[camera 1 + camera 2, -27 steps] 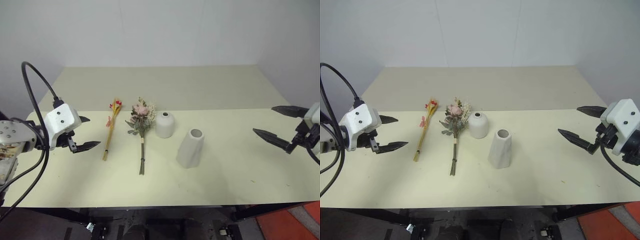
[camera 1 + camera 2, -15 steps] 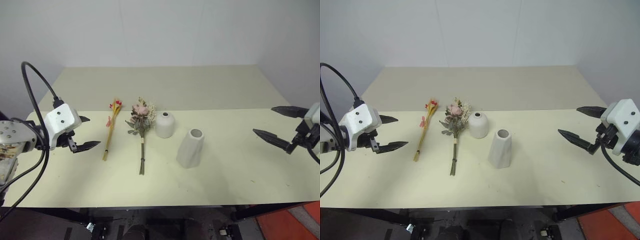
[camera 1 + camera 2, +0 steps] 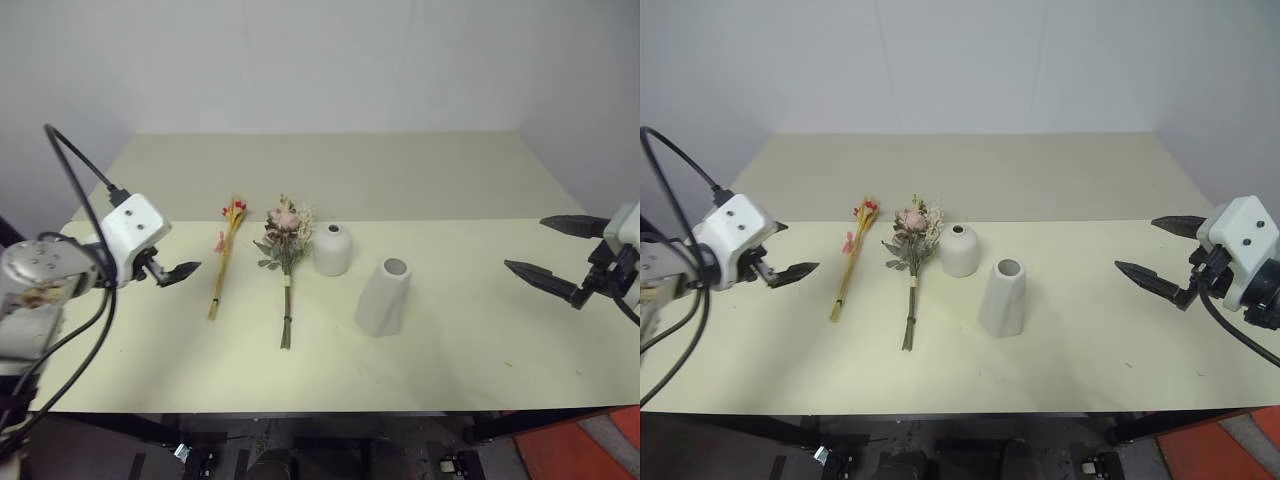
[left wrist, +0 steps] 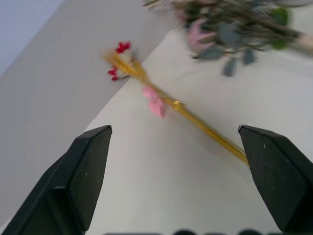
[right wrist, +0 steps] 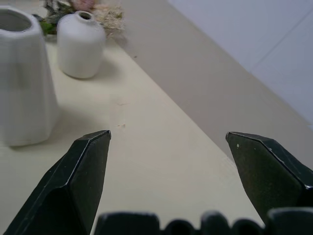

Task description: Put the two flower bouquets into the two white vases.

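The cream tabletop carries both bouquets flat and both vases empty. The left gripper, wide open and empty, has advanced toward the slim bouquet. The right gripper remains spread, empty. Judged: first pickup approach.

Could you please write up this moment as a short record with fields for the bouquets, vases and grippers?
slim bouquet: yellow stalks, red and pink blossoms, flat on the table
bushy bouquet: flat, blooms beside the short vase
short vase: upright, empty
tall vase: upright, empty, nearer the front edge
left gripper: open, empty, pointing toward the slim bouquet
right gripper: open, empty, far right of the vases
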### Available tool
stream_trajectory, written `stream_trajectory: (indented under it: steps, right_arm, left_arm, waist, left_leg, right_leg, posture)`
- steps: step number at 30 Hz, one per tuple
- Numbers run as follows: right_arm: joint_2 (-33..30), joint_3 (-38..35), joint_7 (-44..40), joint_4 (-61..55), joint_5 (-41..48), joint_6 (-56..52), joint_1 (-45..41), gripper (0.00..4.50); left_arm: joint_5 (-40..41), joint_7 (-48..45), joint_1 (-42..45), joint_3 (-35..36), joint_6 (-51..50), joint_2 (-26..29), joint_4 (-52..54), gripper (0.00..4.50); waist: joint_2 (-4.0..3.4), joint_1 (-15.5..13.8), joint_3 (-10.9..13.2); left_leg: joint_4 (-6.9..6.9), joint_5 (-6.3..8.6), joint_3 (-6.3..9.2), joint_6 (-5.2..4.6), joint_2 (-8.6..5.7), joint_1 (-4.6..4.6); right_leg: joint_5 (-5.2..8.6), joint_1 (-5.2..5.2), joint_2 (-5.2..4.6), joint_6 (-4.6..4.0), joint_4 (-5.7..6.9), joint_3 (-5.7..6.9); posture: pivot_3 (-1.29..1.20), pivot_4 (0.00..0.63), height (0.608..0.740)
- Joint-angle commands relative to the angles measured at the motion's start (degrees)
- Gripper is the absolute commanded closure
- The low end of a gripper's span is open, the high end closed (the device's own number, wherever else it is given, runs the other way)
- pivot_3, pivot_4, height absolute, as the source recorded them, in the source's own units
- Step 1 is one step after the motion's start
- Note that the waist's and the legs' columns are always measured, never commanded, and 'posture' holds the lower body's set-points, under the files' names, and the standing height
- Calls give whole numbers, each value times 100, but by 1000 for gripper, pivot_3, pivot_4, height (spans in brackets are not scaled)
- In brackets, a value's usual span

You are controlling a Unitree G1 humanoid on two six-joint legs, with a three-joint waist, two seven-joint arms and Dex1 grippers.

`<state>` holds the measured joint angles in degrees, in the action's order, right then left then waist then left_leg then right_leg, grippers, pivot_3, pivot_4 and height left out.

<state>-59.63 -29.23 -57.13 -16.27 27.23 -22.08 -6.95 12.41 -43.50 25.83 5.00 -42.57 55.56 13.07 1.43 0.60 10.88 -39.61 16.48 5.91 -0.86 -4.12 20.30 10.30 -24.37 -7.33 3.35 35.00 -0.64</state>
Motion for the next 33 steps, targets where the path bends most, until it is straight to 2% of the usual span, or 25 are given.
stream_trajectory:
  steps: [1,2,5,8,10,13,16,19,20,28,31,33]
  right_arm:
    - [-227,-13,-153,-391,285,-179,-188,38]
    - [-245,19,-158,-411,282,-183,-223,38]
    - [-297,256,-169,-538,338,-194,-478,38]
    - [-332,430,-197,-645,437,-275,-690,38]
    - [-363,589,-261,-780,550,-302,-886,38]
    - [-369,781,-336,-894,643,-295,-1176,38]
    - [-370,881,-363,-899,648,-294,-1333,38]
    - [-350,914,-348,-894,617,-314,-1363,38]
    - [-334,940,-332,-889,579,-288,-1356,38]
    - [-248,1044,-205,-856,423,-215,-1323,38]
    - [-240,980,-164,-889,430,-241,-1292,0]
    - [-232,924,-118,-909,416,-250,-1243,0]
  left_arm:
    - [-63,251,848,-544,-1279,-199,-111,0]
    - [-109,272,1024,-701,-1526,-227,-212,0]
    - [-182,155,2299,-1476,-2501,-672,-1642,0]
    - [-329,199,2974,-1780,-2605,-1027,-2620,0]
    - [-396,405,3330,-1714,-2557,-1381,-3401,0]
    - [-435,881,3485,-1320,-2334,-1873,-4304,0]
    - [-501,1138,3433,-1189,-2234,-2096,-4781,0]
    - [-480,1208,3491,-1045,-2134,-2162,-5035,0]
    - [-597,1207,3516,-1182,-2063,-2158,-5124,0]
    - [-691,932,3784,-1235,-1762,-2305,-5870,0]
    - [-632,740,3820,-1174,-1827,-2316,-6011,542]
    - [-679,546,3776,-1309,-1857,-2299,-6004,1198]
  waist:
    - [4,1,2]
    - [4,7,2]
    - [5,12,2]
    - [5,32,2]
    - [5,44,2]
    - [5,54,2]
    - [7,43,3]
    - [10,20,1]
    - [10,10,1]
    - [10,3,1]
    - [9,4,0]
    - [9,4,0]
  left_leg:
    - [-1,0,0,0,-2,1]
    - [-4,0,-2,0,-3,3]
    - [-8,1,-11,-2,-10,2]
    - [-10,1,-12,-2,-13,0]
    - [-10,1,-8,-3,-13,2]
    - [-9,1,2,-1,-12,7]
    - [-11,1,9,1,-8,13]
    - [-25,-2,9,6,-11,60]
    - [-34,-22,8,42,-12,84]
    - [-33,-13,-12,25,-17,85]
    - [-32,-15,-18,28,-17,85]
    - [-33,-16,-19,30,-17,86]
  right_leg:
    - [0,0,0,0,0,-1]
    - [1,1,0,7,0,1]
    - [13,4,2,33,-1,2]
    - [16,8,5,46,-3,1]
    - [13,-1,5,41,-1,-4]
    - [-7,-13,6,9,-1,-8]
    - [-12,-18,6,7,-2,-12]
    - [-23,-64,4,10,2,-15]
    - [-31,-88,3,5,6,-16]
    - [-45,-86,0,3,4,-15]
    - [-45,-86,0,3,5,-15]
    - [-46,-85,0,3,4,-15]
  posture:
    - [0,150,740]
    - [0,150,740]
    - [0,150,740]
    - [0,150,740]
    - [0,150,740]
    - [0,150,740]
    - [0,150,740]
    - [0,150,740]
    - [0,150,740]
    - [0,150,740]
    - [0,150,740]
    - [0,150,740]
